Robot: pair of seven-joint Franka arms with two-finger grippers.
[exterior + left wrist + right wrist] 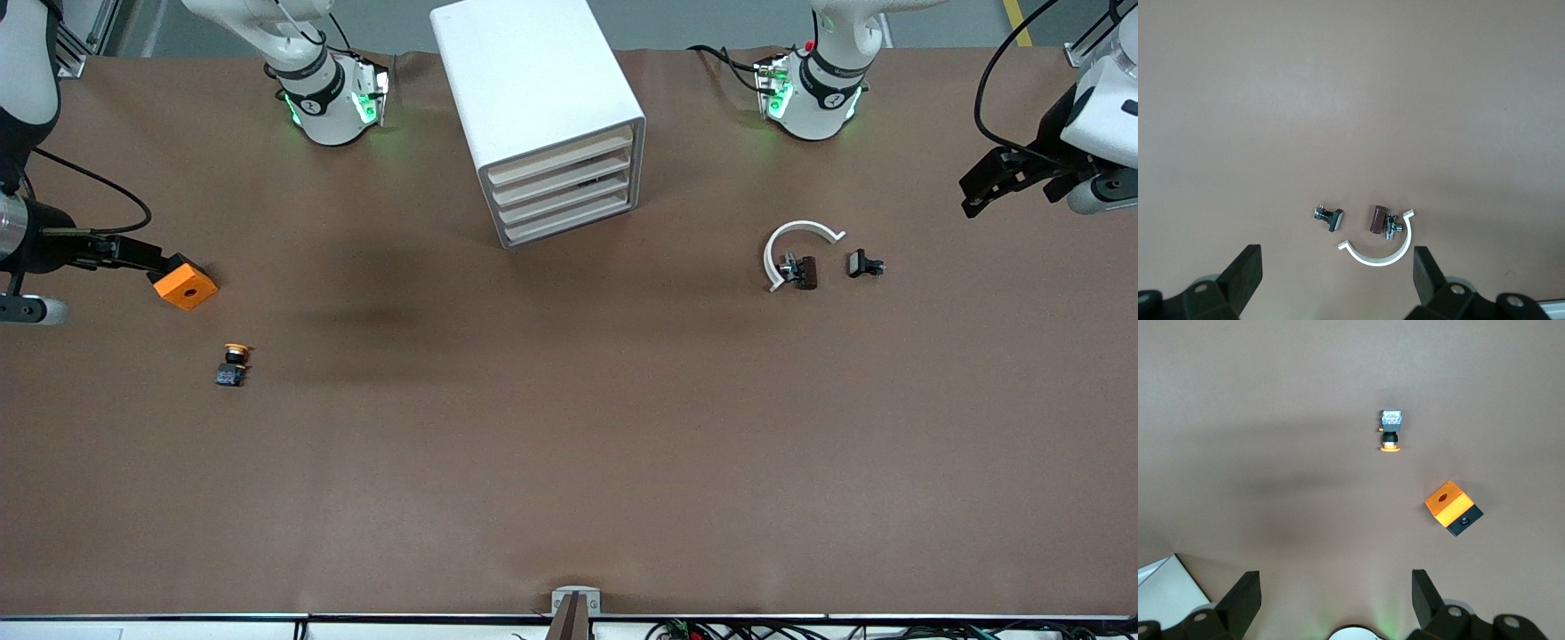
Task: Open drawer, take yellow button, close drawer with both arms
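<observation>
On the front and right wrist views, the boxy white cabinet shows; the right wrist view catches the orange-capped button. Left gripper and right gripper both spread wide.

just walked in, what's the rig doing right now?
Nothing is held. The cabinet sits mid-table with all four drawers shut. The button lies out on the table toward the right arm's end, nearer the front camera than the orange block. The right gripper hangs open beside that block; the left gripper hangs open at its own end, near the white curved clip and two small dark parts.
</observation>
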